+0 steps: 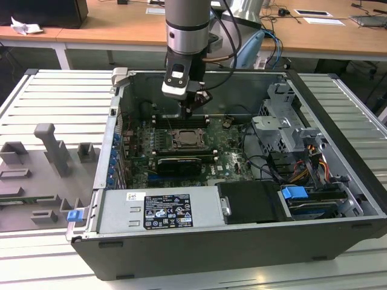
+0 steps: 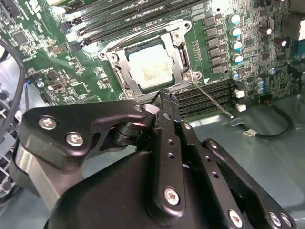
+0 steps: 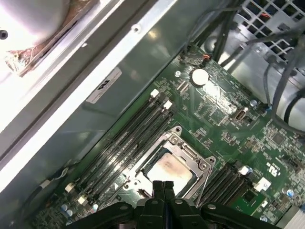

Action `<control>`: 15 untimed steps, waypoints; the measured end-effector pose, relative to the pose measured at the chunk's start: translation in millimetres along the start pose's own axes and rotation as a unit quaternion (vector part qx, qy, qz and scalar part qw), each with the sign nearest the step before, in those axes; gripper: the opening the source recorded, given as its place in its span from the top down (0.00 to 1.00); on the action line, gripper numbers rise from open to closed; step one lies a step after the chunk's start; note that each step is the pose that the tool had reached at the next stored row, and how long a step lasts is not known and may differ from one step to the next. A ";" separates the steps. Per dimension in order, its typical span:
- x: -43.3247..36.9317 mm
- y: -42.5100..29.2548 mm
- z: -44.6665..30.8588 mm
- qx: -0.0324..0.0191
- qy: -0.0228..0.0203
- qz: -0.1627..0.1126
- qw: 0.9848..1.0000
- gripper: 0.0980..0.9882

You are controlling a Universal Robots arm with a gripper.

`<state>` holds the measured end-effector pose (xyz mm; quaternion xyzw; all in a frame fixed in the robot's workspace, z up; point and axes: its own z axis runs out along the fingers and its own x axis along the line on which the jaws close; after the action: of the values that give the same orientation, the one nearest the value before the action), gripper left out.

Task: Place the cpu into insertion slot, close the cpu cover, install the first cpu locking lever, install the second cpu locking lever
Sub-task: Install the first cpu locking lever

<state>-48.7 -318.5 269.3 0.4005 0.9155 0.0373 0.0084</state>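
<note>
The cpu just beside the pincer

Exterior view. Upper frame: a row of light-wood desks on white legs runs the full width. Upper left: black box on the desk top, crumpled white paper just beside it. Upper right: 2 white sheets lying flat. Foreground: grey ribbed metal table reaches the left, right and lower edges. Left of frame: grey fixture blocks stand on it, with 1 small blue clip near them. Light is bright and even, shadows are soft.
</note>
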 end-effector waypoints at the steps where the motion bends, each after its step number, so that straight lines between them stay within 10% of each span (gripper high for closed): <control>1: 0.0 0.0 0.0 0.000 0.001 -0.011 1.000 0.99; 9: 0.0 0.0 0.0 0.002 0.008 -0.104 0.995 0.99; 15: 0.0 0.0 -0.1 0.003 0.015 -0.197 0.980 0.99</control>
<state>-48.8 -318.5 269.4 0.2113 0.9767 0.0381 0.0008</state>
